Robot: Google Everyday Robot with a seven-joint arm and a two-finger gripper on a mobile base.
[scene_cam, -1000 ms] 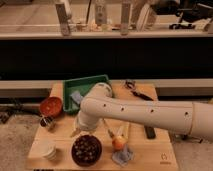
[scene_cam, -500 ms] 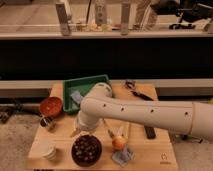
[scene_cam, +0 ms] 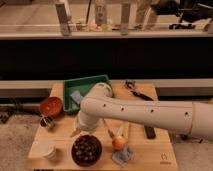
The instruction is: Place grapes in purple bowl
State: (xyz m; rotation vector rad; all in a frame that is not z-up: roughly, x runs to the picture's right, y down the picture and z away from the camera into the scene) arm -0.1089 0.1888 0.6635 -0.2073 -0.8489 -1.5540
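The grapes, dark reddish-brown and glossy, lie in a heap inside the purple bowl near the front edge of the wooden table. My white arm reaches in from the right and bends down over the table's middle. The gripper shows only as a pale tip just above and left of the bowl, apart from the grapes. Most of it is hidden behind the arm.
An orange-red bowl stands at the left. A green tray sits behind the arm. A white cup is left of the purple bowl. An orange fruit and a grey item lie to its right. Black tools lie at the back right.
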